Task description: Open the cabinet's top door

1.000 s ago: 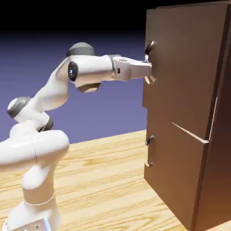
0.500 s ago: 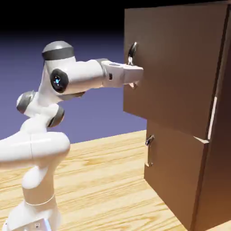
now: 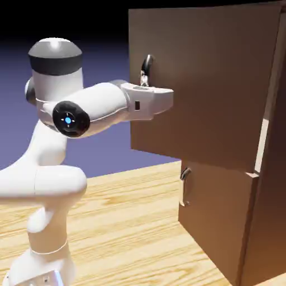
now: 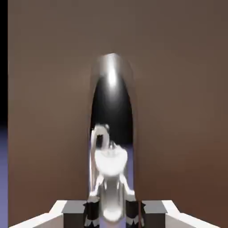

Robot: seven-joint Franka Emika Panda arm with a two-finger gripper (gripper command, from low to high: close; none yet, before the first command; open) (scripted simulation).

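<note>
End effector (image 4: 109, 209) is clamping the silver handle (image 4: 111, 116), and the top door (image 3: 212, 84) is standing swung out from the cabinet (image 3: 273, 184) above the table (image 3: 134, 223).

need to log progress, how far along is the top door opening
Done: the claw grips the silver handle, and the top door stands out from the cabinet, partly open. In hand: the pull. Left: swinging it wide. The lower door is shut.

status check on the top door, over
Gripper jaws closed on the handle. Top door swung well out from the cabinet. Nothing in the way.
</note>
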